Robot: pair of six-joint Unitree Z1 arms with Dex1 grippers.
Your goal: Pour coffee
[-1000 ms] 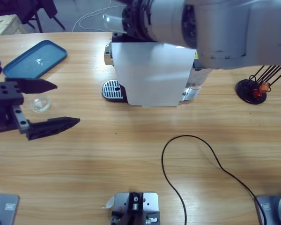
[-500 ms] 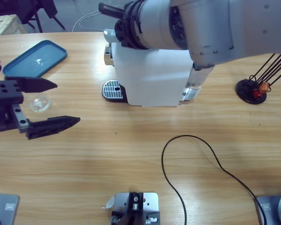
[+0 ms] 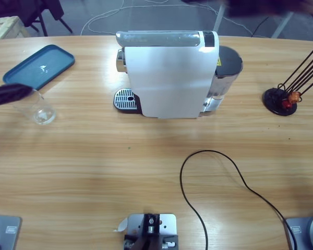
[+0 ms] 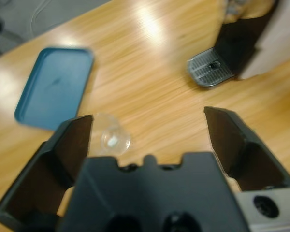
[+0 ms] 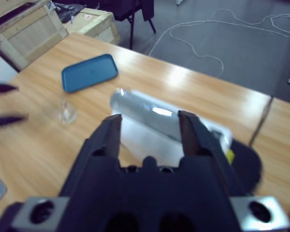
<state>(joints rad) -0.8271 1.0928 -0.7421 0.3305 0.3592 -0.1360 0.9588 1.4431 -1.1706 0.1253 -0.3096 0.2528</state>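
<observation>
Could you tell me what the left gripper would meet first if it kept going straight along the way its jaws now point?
Probably the clear glass cup: the left gripper is open, with the cup just inside one jaw, off the centre line. Dead centre lies bare wooden table, though depth is hard to judge.

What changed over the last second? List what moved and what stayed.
The right arm that loomed over the coffee machine has pulled up out of the high view, baring the machine's top. The left gripper has drawn back toward the left edge, jaws open, closer to the glass cup. Neither holds anything. Machine, cup, blue tray and black cable stayed put.
</observation>
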